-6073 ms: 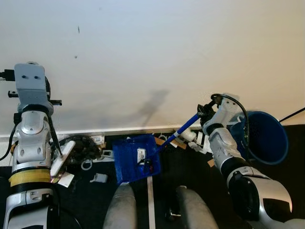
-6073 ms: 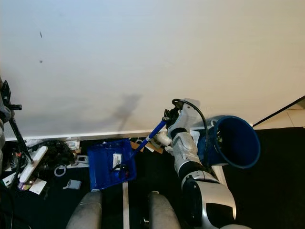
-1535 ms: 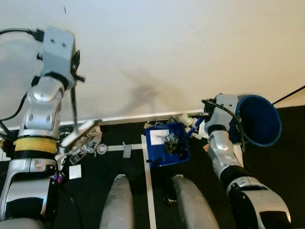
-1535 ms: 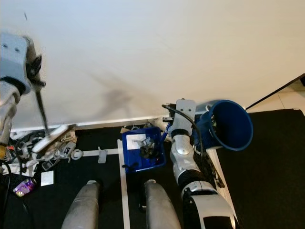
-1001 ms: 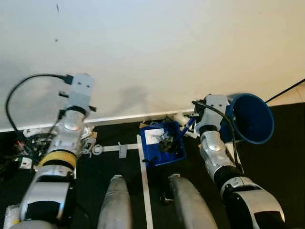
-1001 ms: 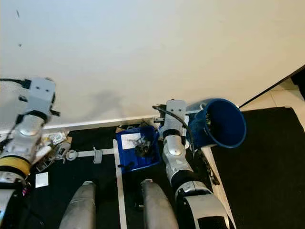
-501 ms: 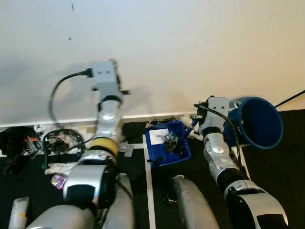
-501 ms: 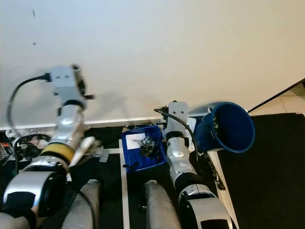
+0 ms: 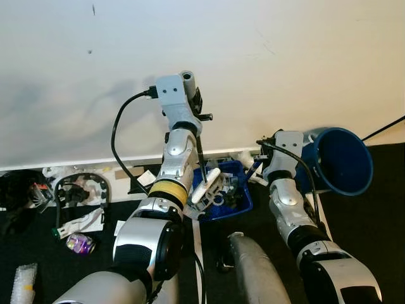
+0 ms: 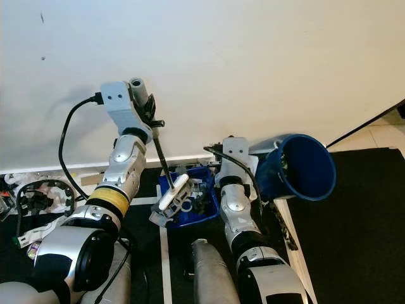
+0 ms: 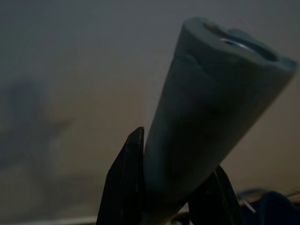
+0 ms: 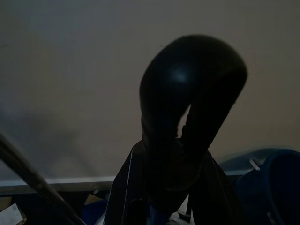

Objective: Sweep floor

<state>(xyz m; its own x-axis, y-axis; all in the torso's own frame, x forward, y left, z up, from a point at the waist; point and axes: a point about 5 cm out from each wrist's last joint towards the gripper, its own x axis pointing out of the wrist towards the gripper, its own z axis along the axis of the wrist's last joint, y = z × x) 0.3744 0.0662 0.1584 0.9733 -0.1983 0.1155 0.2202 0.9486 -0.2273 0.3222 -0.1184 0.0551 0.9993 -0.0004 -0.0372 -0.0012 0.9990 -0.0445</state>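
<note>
Our left gripper (image 11: 171,206) is clamped on the grey handle end of the broom (image 9: 204,188), held up near the wall (image 9: 253,63), and the broom's white head lies across the near left rim of the blue dustpan (image 9: 243,202), which sits on the dark floor (image 9: 354,228) by the baseboard with small scraps in it. Our right gripper (image 12: 164,206) is closed around the dustpan's black looped handle (image 12: 192,117), just right of the pan. A blue bucket (image 9: 338,161) lies tipped on its side further right, and loose litter (image 9: 79,209) is scattered on the floor at the left.
</note>
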